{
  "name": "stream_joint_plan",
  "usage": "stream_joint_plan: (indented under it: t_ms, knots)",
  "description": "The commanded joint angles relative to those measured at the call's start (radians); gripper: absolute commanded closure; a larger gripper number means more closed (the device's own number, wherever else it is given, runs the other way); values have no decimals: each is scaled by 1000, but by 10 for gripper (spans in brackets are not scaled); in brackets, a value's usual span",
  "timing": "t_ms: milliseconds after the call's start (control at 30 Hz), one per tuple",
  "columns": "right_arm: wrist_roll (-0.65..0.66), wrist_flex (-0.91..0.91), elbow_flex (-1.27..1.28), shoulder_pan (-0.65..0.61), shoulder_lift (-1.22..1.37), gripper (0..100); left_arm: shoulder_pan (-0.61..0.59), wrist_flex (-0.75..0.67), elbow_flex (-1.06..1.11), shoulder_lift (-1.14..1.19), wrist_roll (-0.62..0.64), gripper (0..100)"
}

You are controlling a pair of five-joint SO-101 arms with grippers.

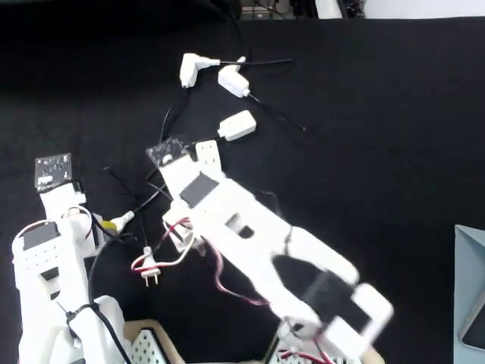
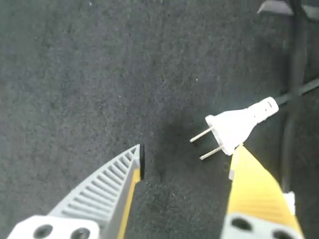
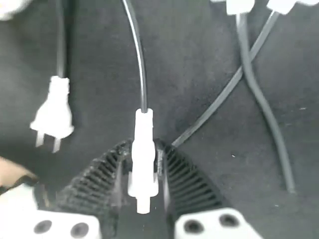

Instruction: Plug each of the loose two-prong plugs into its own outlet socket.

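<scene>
Three white sockets lay at the table's far side: the left socket [image 1: 191, 68], the middle socket [image 1: 233, 80] and the nearest socket [image 1: 238, 125]. The right gripper [image 3: 143, 149] was clamped on a first plug [image 3: 143, 164] (cable leading away); a second plug [image 3: 51, 117] lay loose beside it. The left gripper [image 2: 188, 150] gaped, a loose plug [image 2: 234, 127] just beside its yellow finger. Open room on the black table [image 1: 394, 152] stretched right of the sockets.

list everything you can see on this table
outlet sockets: 4, white, three at the far side of the table, one by the right gripper
cables: several, black, running to sockets and plugs
held plug: 1, white, in the right gripper
loose plugs: 2, white, one beside the left gripper, one between the arms
grey object: 1, grey, right edge of the high view
left gripper: 1, grey and yellow, open
right gripper: 1, black, shut on the held plug
</scene>
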Motion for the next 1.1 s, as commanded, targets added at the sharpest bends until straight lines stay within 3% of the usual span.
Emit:
stream_joint_plan:
  t_ms: [0, 100, 333, 600, 867, 1067]
  knots:
    - [40, 17, 16, 8, -228, 987, 19, -21, -16, -23, 9, 712]
    - [64, -6, 76, 8, -375, 987, 67, -17, -42, -23, 20, 714]
    - [64, -149, 278, 6, -638, 987, 176, -14, -191, -23, 192, 714]
    - [64, -350, 490, 2, -757, 987, 409, -14, -286, -23, 339, 715]
    - [64, -430, 550, 2, -757, 987, 576, -12, -291, -52, 348, 715]
    - [63, -431, 550, 3, -757, 987, 661, 86, -252, -288, 348, 715]
